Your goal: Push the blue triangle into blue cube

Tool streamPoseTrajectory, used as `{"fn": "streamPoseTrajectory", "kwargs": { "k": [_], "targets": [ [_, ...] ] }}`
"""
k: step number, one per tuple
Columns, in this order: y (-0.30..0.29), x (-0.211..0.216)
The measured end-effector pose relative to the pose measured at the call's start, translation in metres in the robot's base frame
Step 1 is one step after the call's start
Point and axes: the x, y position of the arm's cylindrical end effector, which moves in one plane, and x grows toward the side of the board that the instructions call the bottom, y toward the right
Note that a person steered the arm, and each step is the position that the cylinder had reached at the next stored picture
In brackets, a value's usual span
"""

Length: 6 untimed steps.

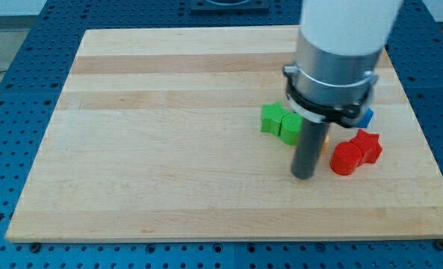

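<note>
My tip (pixel 303 175) rests on the wooden board (pixel 169 134), below the green blocks and just left of the red ones. Only a small corner of a blue block (pixel 367 117) shows at the right edge of the arm's grey collar; its shape cannot be made out. No other blue block shows; the arm hides the space behind it. A sliver of an orange or yellow block (pixel 324 140) peeks out right of the rod.
Two green blocks (pixel 281 121) sit touching, left of the rod. A red cylinder (pixel 346 158) and a red star-like block (pixel 368 146) sit touching, right of the tip. The board lies on a blue pegboard table (pixel 27 67).
</note>
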Motion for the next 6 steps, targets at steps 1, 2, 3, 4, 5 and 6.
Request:
{"fn": "streamPoseTrajectory", "kwargs": {
  "k": [1,2,3,4,5,6],
  "targets": [
    [0.056,0.027],
    [0.131,0.019],
    [0.171,-0.029],
    [0.158,-0.073],
    [0.110,-0.087],
    [0.073,-0.087]
  ]
}}
